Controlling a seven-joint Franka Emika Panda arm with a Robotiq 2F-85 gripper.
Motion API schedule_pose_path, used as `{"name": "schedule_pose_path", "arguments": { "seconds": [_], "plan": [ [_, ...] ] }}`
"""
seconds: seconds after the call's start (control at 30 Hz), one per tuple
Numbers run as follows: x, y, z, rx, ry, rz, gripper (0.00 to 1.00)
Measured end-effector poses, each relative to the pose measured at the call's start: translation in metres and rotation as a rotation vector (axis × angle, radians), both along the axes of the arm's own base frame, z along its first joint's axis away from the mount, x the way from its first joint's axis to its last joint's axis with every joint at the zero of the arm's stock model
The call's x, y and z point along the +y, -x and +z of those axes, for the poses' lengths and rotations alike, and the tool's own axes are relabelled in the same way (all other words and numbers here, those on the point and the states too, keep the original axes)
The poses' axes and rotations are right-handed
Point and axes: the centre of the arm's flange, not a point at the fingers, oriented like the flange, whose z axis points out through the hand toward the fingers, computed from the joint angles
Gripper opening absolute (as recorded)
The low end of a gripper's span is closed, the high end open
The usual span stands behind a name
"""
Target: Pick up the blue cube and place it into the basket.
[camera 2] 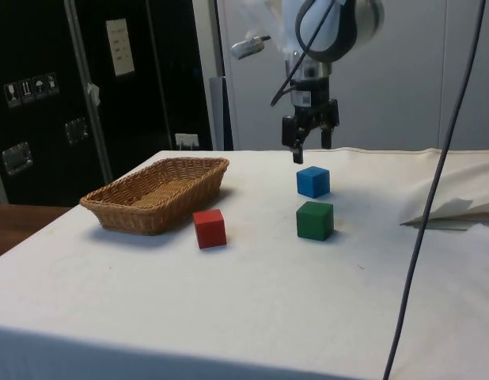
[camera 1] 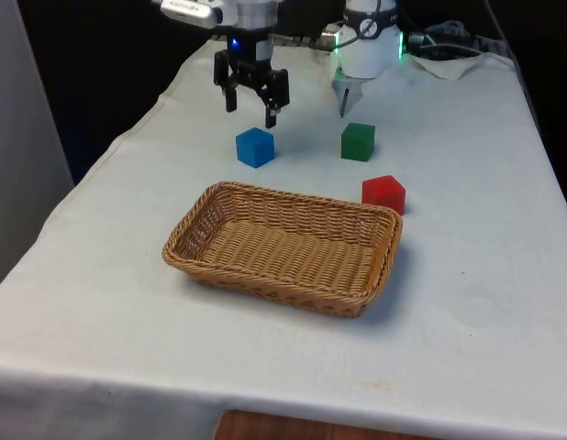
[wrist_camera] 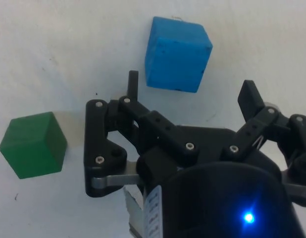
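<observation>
Your end effector (camera 1: 251, 99) hung with its jaws spread and empty above the table (camera 1: 467, 302), just behind the blue cube (camera 1: 254, 147), which sat on the cloth beyond the basket (camera 1: 210, 260), clear of its far rim. The wrist view showed the cube offset ahead of the fingertips (wrist_camera: 133, 79), not between them. If you descended from there, a finger could land on the cube's top or shove it aside. The green cube (camera 1: 357, 142) sat near the blue cube, the red cube (camera 1: 383, 193) by the basket's rim.
</observation>
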Motion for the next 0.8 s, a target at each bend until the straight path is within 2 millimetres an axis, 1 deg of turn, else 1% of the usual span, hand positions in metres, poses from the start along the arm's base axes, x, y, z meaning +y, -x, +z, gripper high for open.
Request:
{"name": "schedule_pose_path", "arguments": {
  "seconds": [0.33,0.8],
  "plan": [
    [0.004,0.000,-0.004,0.010,-0.002,0.004,1.00],
    [0.013,-0.003,-0.020,0.031,-0.001,0.005,1.00]
  ]
}}
